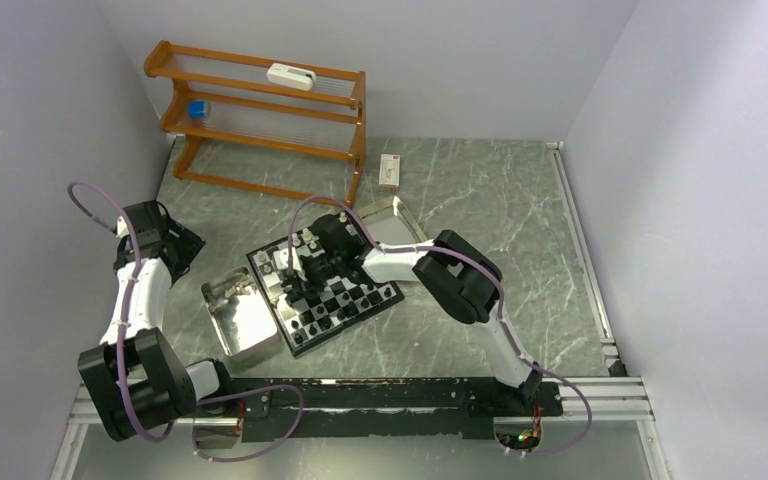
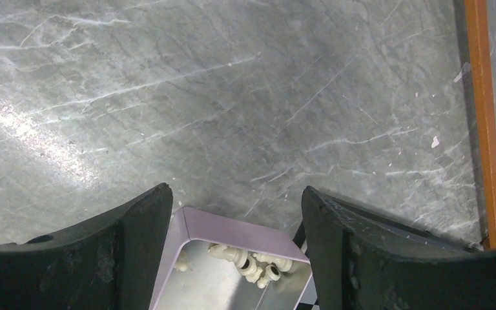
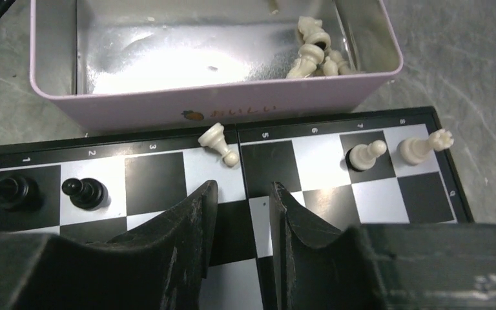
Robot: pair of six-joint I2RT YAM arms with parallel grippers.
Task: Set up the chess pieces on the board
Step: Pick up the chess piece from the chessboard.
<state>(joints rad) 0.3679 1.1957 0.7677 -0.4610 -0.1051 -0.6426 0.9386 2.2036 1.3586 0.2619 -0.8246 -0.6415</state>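
Grey marbled table (image 1: 520,200), streaked with pale veins and catching glare, fills a corner of plain pale walls (image 1: 460,60), with a wooden rack (image 1: 260,110) at the far left, a small box (image 1: 389,172) beside it and a second tray (image 1: 395,222) behind the board (image 1: 360,305). That board lies mid-table, set at an angle, with only part of the chess pieces (image 1: 312,300) on it. More cream ones (image 3: 313,51) are heaped in a lilac tin (image 3: 232,103) just beside its edge. The right gripper (image 3: 241,194) hangs low over the board, its fingers a narrow gap apart and holding nothing. Just ahead of it a white pawn (image 3: 219,143) lies toppled on the border. Closing on that pawn from above looks risky: it is round and small, so it may roll or squirt out against the tin. Two black pieces (image 3: 84,192) and two white ones (image 3: 366,155) stand nearby and could be knocked over by a sideways sweep. The left gripper (image 2: 236,189) is spread wide and empty, above bare table at the tin's far end. If it reaches for the tin while the right arm works there, the arms may crowd each other.
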